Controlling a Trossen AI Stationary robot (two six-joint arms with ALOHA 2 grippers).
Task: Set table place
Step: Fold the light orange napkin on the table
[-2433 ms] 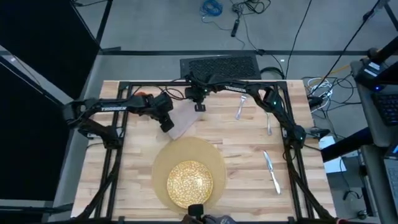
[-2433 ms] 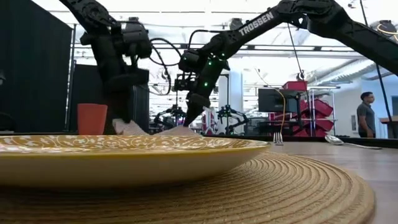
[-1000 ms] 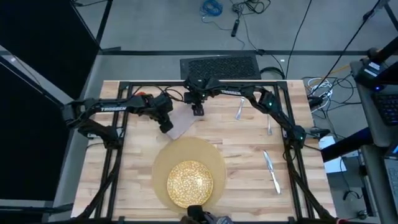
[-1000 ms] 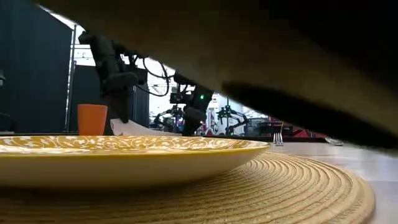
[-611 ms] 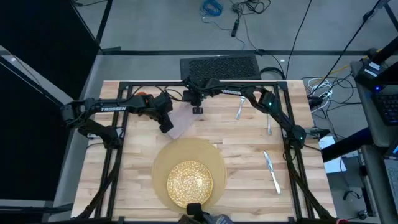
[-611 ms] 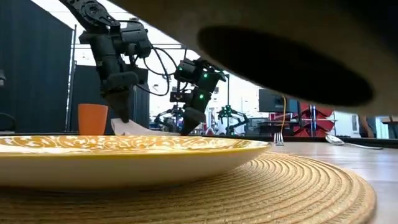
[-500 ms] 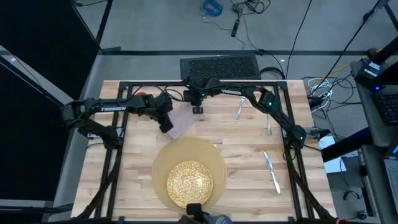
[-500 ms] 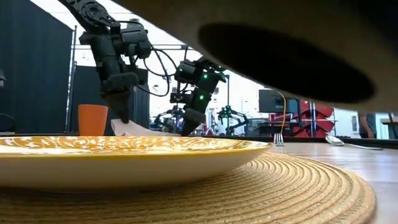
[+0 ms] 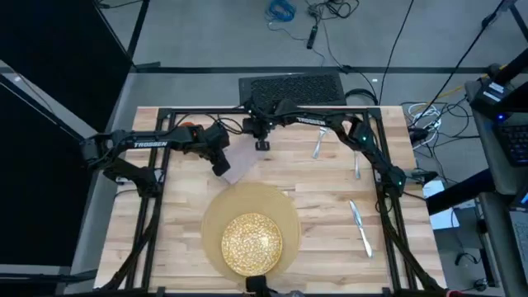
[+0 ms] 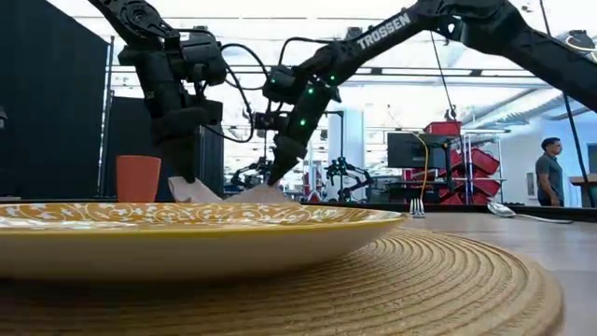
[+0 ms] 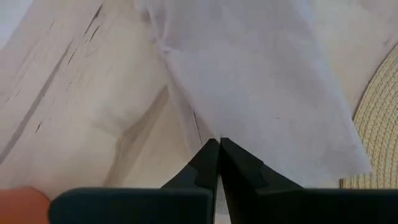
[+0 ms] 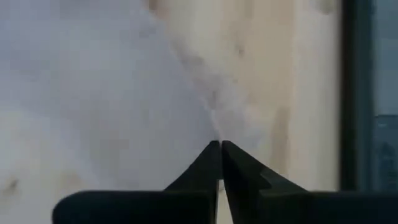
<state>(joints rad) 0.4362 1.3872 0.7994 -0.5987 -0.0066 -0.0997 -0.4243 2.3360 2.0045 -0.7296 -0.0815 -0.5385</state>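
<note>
Lying beyond big round tan woven mat (image 9: 250, 226): one pinkish-grey cloth napkin (image 9: 240, 161), pinched at opposite corners by left gripper (image 9: 223, 167) and right gripper (image 9: 262, 146). Resting on mat: one gold-speckled plate (image 9: 252, 242). Lying right of mat: steel fork (image 9: 319, 143), spoon (image 9: 356, 163), knife (image 9: 360, 228).

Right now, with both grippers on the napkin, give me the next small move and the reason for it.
Probably lift together: the left gripper and right gripper are each shut on an edge of the napkin, which lies on the table behind the mat, not yet beside the plate.
</note>
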